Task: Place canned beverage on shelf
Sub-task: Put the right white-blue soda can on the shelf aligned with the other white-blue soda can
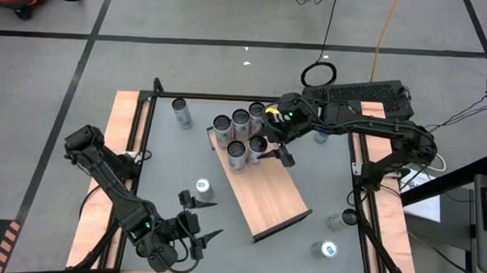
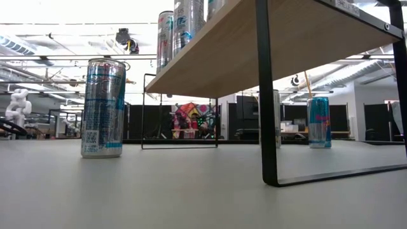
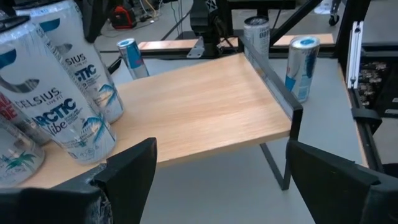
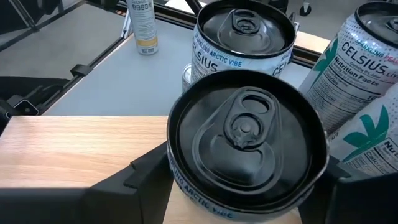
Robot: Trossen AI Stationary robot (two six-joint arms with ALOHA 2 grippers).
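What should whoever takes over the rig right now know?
Left gripper: open, empty, waiting at the table's near left.
Right gripper: over the shelf, straddling the fifth can, which stands upright on the board.
Done: five cans stand on the shelf's far end.
Left: confirm release and back the right arm off, then shelve the loose cans, such as the nearest loose can beside the left gripper.

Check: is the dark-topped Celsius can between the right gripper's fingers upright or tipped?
Upright: the dark-topped Celsius can shows its round lid face-on, standing on the light-brown wooden shelf.
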